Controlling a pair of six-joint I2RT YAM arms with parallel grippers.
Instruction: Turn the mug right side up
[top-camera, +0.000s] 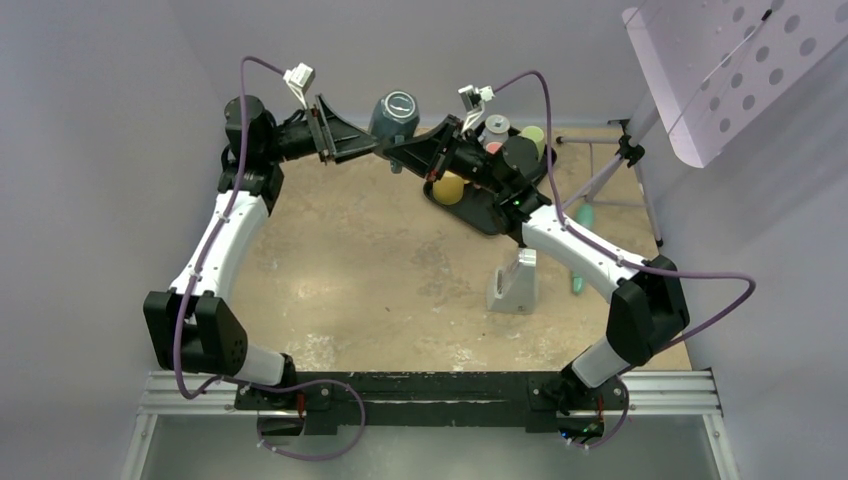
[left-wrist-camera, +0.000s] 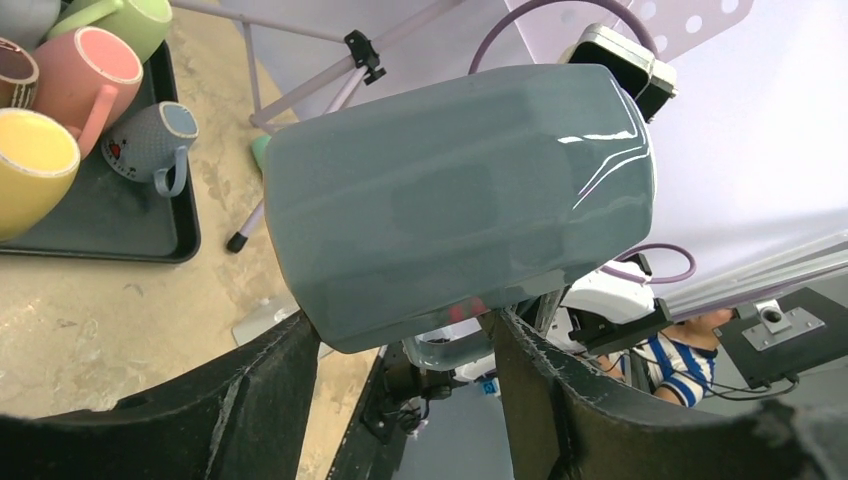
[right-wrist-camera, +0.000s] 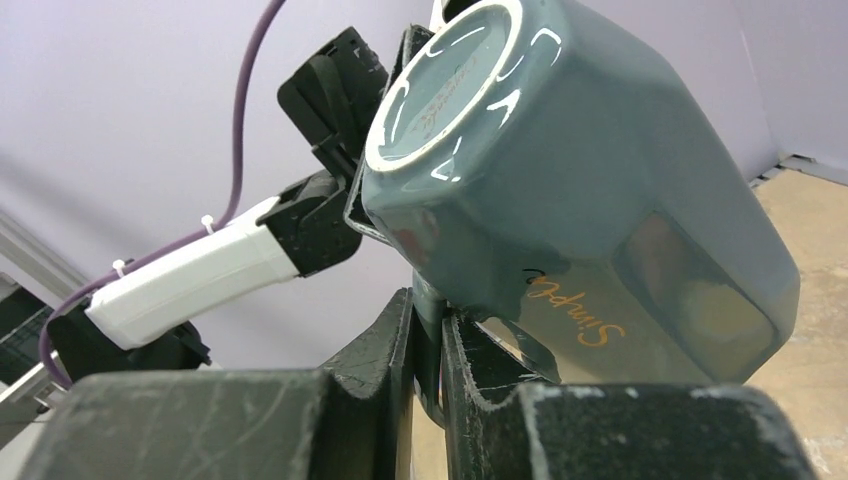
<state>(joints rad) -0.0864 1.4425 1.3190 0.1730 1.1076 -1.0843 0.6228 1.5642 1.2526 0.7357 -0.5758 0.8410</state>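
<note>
and the grey mug (top-camera: 393, 115) hung in the air at the table's 12 o'clock, base tipped up toward the overhead camera. the right gripper (right-wrist-camera: 428, 320) was pressed tight on the mug's handle from 3 o'clock. the left gripper (left-wrist-camera: 400, 335) came from 9 o'clock, fingers set wide at the mug's side, not gripping it. a tray (left-wrist-camera: 120, 240) of coloured cups sat at 1 o'clock.

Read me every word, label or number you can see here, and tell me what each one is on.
"Simpl…": orange script on the side of the mug, upside down in the right wrist view; ending unclear.
Stamp on the mug's base: too blurred to read.
</note>
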